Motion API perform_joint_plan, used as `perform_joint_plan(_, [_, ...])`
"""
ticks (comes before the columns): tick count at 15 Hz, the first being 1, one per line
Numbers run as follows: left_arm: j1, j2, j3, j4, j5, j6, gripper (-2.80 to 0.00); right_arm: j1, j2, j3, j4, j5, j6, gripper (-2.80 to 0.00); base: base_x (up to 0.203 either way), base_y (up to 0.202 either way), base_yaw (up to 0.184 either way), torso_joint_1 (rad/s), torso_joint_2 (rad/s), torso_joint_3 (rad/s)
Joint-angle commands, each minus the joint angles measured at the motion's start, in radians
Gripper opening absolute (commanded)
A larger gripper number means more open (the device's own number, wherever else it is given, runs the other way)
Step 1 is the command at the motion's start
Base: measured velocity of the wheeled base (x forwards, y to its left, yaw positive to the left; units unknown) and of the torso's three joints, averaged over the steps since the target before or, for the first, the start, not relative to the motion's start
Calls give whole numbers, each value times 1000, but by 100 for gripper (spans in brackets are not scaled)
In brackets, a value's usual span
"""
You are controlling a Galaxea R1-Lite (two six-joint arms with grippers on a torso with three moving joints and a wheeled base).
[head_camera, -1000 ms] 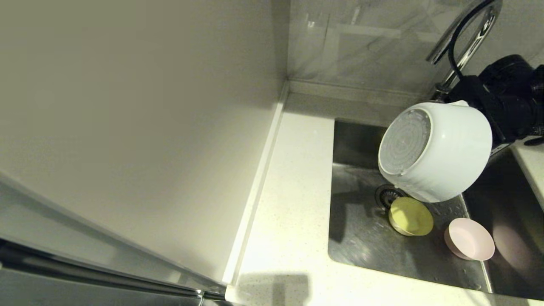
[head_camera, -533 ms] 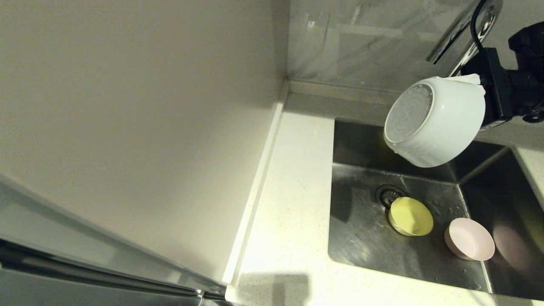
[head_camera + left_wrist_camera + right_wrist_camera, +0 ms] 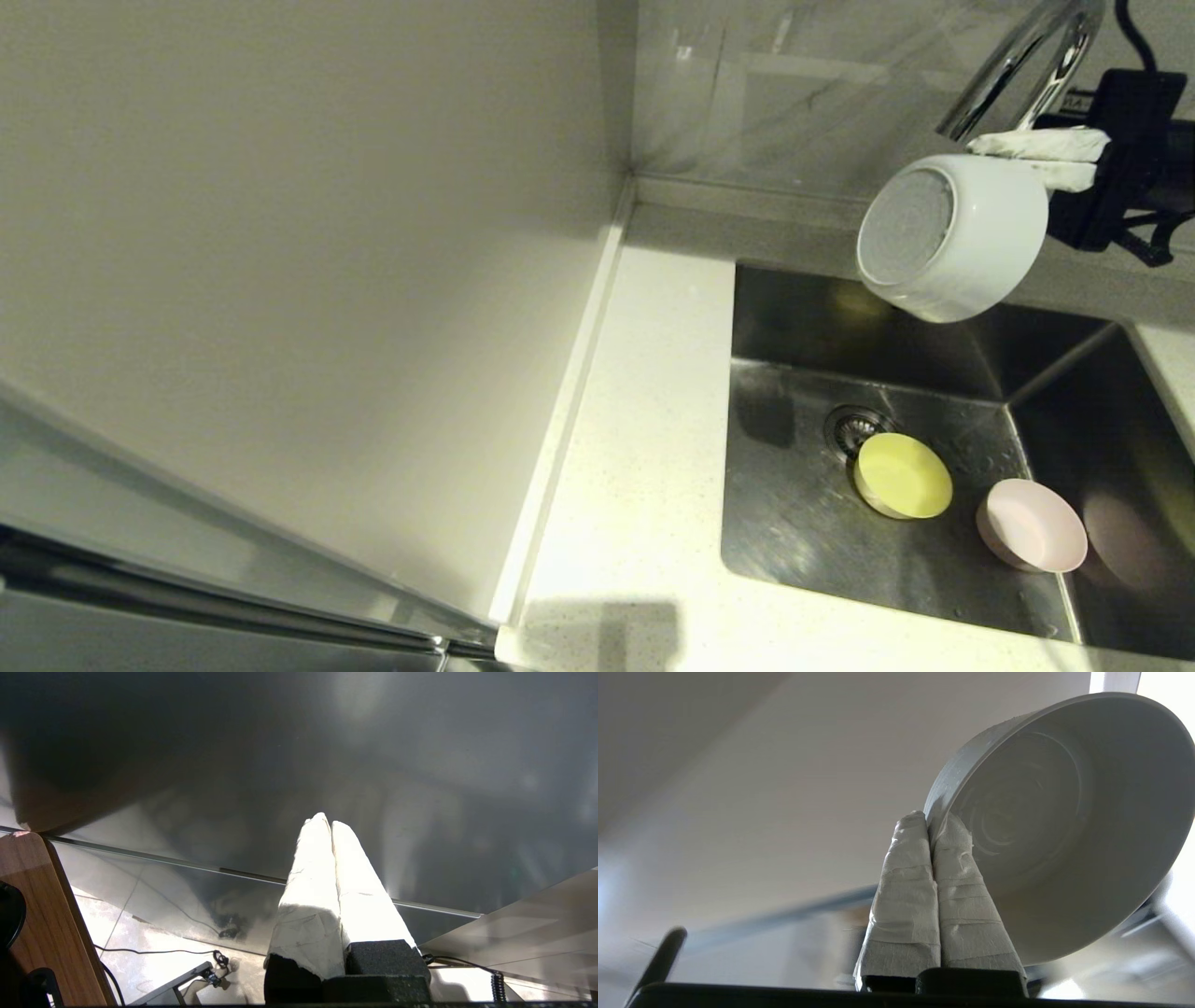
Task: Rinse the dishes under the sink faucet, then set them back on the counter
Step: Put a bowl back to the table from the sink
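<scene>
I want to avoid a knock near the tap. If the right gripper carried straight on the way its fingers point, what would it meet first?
Apart from the white bowl it already pinches, the right gripper points leftward just under the faucet spout; that looks nearest, though depth is unclear.

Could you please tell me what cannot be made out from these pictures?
- Faucet: the top of its arc is cut off by the head view's top edge.
- Sink: its right part is cut off by the edge.
- Right gripper: the arm behind it is cut off.
- White bowl: its inside faces away in the head view.
</scene>
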Motion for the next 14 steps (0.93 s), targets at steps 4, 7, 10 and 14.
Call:
perform_joint_plan(4, [0,0,3,0,0,0,-280,-181,-47,36,-880,8,5,-280,0,0,0,0,0,0])
perform_joint_plan(7, [0,0,3,0,0,0,-280,-310,-53,38,-987,8,7,-280,0,0,0,0,0,0])
perform_joint_plan(10, [0,0,3,0,0,0,-280,-373,-54,62,-997,8,12,-280,0,0,0,0,0,0])
perform_joint_plan(14, [0,0,3,0,0,0,-280,-431,-38,81,-1231,8,10,-280,0,0,0,0,0,0])
